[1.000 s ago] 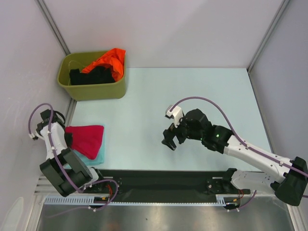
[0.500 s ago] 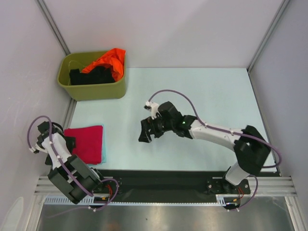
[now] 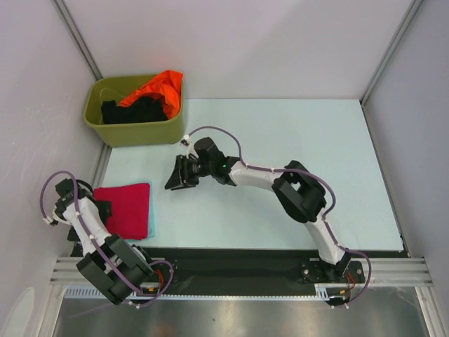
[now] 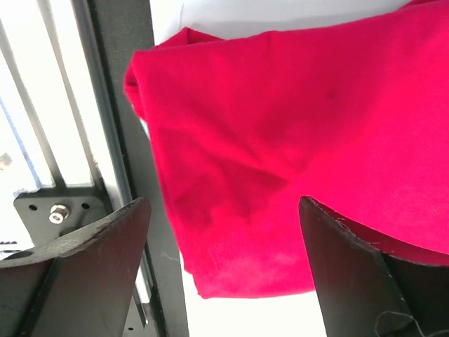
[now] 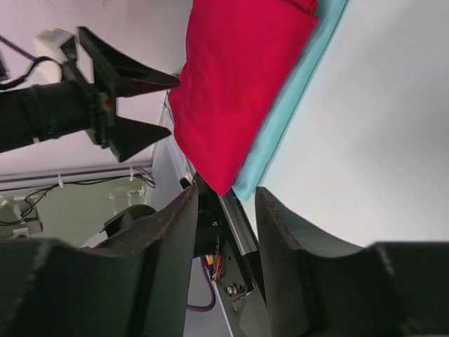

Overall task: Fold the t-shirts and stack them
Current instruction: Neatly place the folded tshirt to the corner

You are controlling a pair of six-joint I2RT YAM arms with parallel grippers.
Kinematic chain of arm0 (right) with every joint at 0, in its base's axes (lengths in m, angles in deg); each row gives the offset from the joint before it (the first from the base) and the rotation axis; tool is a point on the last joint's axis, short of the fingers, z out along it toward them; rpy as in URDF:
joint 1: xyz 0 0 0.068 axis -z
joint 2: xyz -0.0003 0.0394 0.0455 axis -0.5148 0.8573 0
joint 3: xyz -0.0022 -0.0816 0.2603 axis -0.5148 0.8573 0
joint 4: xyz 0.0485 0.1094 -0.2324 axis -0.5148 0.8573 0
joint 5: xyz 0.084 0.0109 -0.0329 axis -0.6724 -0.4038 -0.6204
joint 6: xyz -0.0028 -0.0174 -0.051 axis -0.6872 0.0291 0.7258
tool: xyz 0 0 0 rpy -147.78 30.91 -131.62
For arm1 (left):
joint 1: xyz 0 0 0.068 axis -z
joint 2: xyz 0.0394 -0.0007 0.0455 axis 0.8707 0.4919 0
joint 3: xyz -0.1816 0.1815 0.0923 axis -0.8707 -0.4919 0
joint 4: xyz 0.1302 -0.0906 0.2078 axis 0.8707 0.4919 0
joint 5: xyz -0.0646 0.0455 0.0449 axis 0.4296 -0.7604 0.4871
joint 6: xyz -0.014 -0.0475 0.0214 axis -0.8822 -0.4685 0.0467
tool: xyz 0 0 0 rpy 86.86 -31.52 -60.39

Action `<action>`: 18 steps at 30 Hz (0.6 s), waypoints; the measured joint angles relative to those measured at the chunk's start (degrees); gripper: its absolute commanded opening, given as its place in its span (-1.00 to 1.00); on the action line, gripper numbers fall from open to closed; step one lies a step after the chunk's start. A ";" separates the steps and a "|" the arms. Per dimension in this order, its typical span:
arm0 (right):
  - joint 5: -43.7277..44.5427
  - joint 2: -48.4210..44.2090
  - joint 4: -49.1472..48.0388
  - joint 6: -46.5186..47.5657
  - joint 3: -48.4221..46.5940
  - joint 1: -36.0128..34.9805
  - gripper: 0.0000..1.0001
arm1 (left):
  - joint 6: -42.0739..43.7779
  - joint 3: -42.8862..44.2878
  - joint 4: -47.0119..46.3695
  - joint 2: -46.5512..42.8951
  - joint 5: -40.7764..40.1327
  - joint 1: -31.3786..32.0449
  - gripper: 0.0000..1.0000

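A crimson-red t-shirt (image 3: 125,206) lies folded on top of a pale teal folded t-shirt (image 3: 150,219) at the table's left edge. My left gripper (image 3: 100,208) stands open at the red shirt's left edge. In the left wrist view the red shirt (image 4: 280,133) lies beyond its fingers (image 4: 84,274), and nothing sits between them. My right gripper (image 3: 174,182) hovers over bare table to the right of the stack, its jaws partly apart and empty. The right wrist view shows the red shirt (image 5: 235,84) on the teal shirt (image 5: 295,112).
An olive-green tub (image 3: 140,131) at the back left holds an orange shirt (image 3: 160,86) and a black shirt (image 3: 137,109). The black base rail (image 3: 231,263) runs along the near edge. Grey walls close in the left, back and right sides.
My left gripper has let go of the red shirt, opened and drawn back a little. My right arm has swung left across the table toward the stack, its jaws narrowing.
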 measured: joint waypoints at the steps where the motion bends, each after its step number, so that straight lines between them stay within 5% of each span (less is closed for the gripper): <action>1: -0.76 1.36 -0.09 -0.66 -0.85 -0.26 -0.16 | 0.00 0.76 1.11 -1.27 -0.17 0.00 0.80; 7: -4.04 3.74 0.46 -1.99 -1.62 -2.27 -0.16 | 0.07 6.08 2.21 -4.31 -0.44 0.07 0.55; 8: -4.44 3.74 0.48 -2.01 -1.73 -2.58 -0.17 | 0.22 6.23 1.55 -4.42 0.22 0.07 0.34; 12: -6.43 4.55 0.46 -1.95 -4.07 -4.50 -0.56 | 1.51 2.54 -2.91 -3.89 5.07 0.33 0.15; 18: -10.14 9.60 -0.02 -1.95 -11.85 -8.87 -0.82 | 5.05 -0.26 -5.55 3.80 8.46 0.37 0.08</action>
